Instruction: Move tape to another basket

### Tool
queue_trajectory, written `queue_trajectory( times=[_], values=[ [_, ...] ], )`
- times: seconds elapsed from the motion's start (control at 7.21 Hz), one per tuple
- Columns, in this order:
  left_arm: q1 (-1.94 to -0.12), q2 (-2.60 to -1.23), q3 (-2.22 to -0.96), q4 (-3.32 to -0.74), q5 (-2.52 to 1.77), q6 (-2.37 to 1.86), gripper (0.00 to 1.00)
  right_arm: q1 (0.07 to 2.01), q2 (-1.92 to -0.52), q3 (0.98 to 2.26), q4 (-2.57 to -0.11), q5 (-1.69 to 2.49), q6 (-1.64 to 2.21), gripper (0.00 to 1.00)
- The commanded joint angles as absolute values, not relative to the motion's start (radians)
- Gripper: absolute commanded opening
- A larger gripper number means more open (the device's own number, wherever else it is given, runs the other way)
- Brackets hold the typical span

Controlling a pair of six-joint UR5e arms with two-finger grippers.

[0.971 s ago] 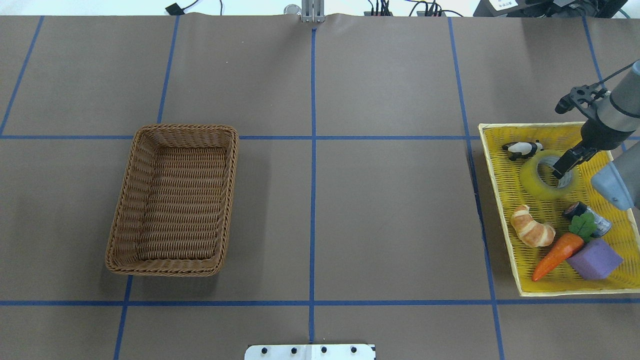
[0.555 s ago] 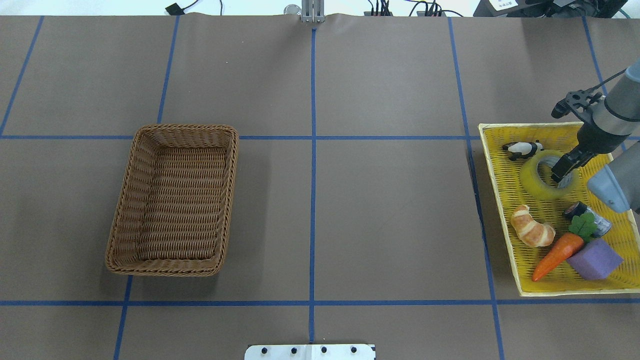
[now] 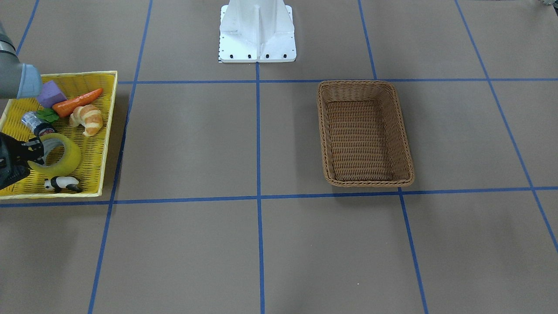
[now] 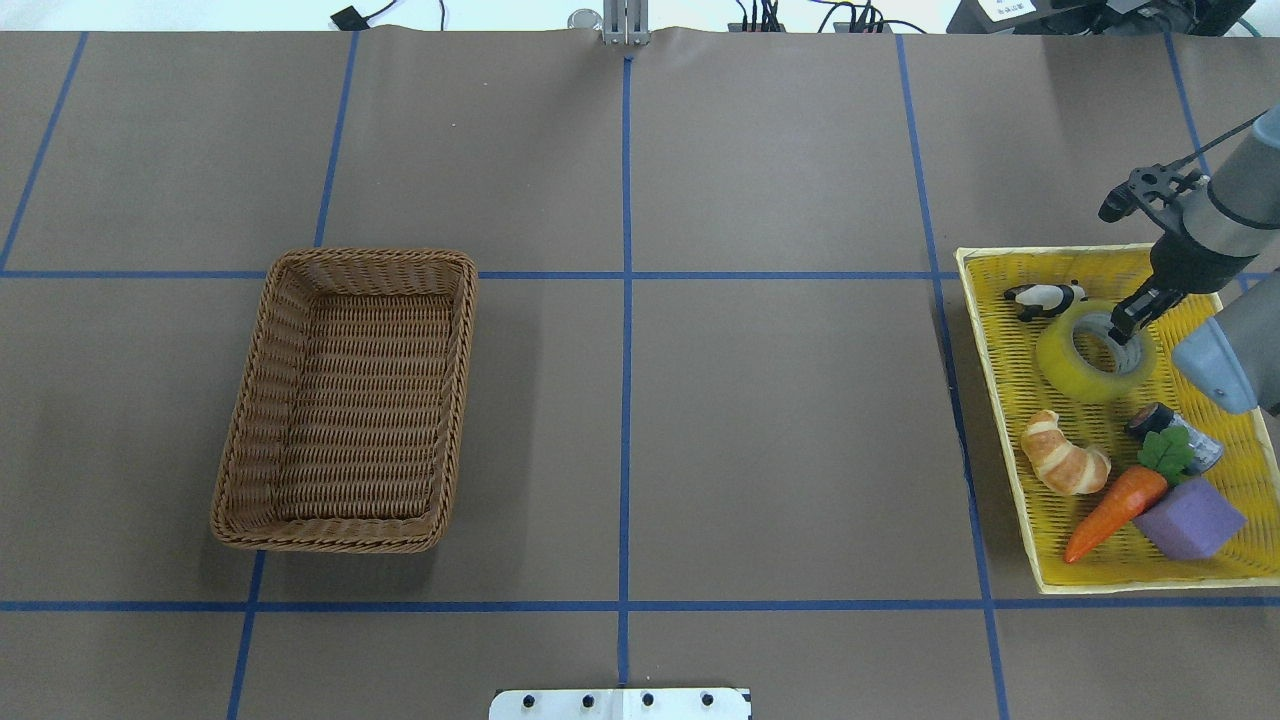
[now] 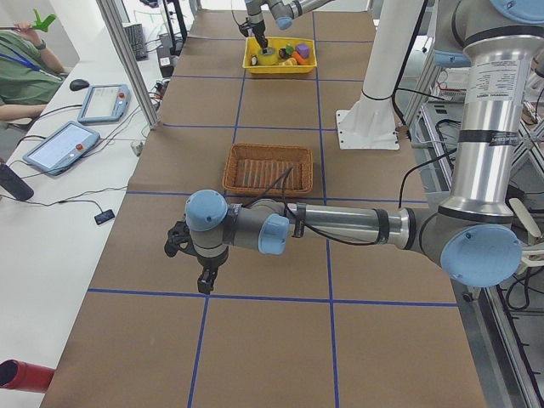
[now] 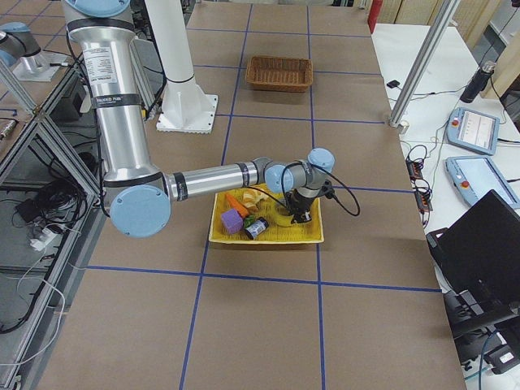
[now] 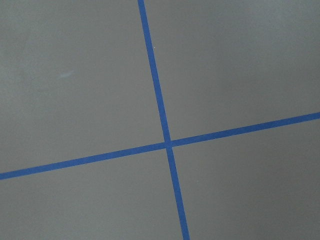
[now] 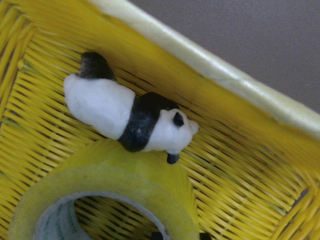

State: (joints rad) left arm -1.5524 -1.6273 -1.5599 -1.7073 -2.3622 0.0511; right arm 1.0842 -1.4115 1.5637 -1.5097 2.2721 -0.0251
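Note:
The yellow tape [image 4: 1068, 362] lies in the yellow tray [image 4: 1010, 385] at the right, against a toy panda [image 4: 1043, 298]. My right gripper [image 4: 1125, 330] reaches into the roll, one finger inside the core and one outside, shut on its wall. In the front-facing view the tape [image 3: 65, 157] sits tilted up at the gripper [image 3: 34, 150]. The right wrist view shows the tape's rim [image 8: 125, 200] below the panda [image 8: 125, 117]. The brown wicker basket [image 4: 370, 258] stands empty at the left. My left gripper [image 5: 200, 268] hovers over bare table near the far edge; I cannot tell its state.
The tray also holds a croissant [image 4: 1065, 465], a carrot [image 4: 1115, 510], a purple block [image 4: 1190, 518] and a silver-and-black cylinder [image 4: 1180, 430]. Blue tape lines cross the brown table. The robot's white base [image 3: 257, 30] stands at the near middle edge.
My right gripper has barely moved. The tape has shifted slightly with it toward the panda.

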Motion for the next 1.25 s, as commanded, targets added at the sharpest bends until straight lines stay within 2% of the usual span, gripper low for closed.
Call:
queue_trajectory(
  times=[0.0,0.42,0.55,0.83,1.11],
  values=[
    [-1.552,-1.626,-1.563,-1.707,-2.362,0.051,0.98,1.143,-1.411,1.624,-1.512,2.317,-0.014,0.00],
    [-1.528,-1.654,-1.571,-1.760,-2.359,0.051,0.98,1.177,-1.326,1.664,-1.482,2.465,0.096,0.00],
    [-1.510,-1.649,-1.560,-1.863,-2.358,0.022,0.98,1.166,-1.298,1.673,-1.362,2.465,0.268,0.00],
    [-1.429,-1.652,-1.531,-2.121,-2.355,-0.365,0.98,1.082,-1.290,1.655,-1.012,2.418,0.644,0.00],
    [-1.358,-1.652,-1.481,-2.413,-2.355,-0.715,0.98,0.998,-1.287,1.670,-0.793,2.343,0.925,0.00]
  ],
)
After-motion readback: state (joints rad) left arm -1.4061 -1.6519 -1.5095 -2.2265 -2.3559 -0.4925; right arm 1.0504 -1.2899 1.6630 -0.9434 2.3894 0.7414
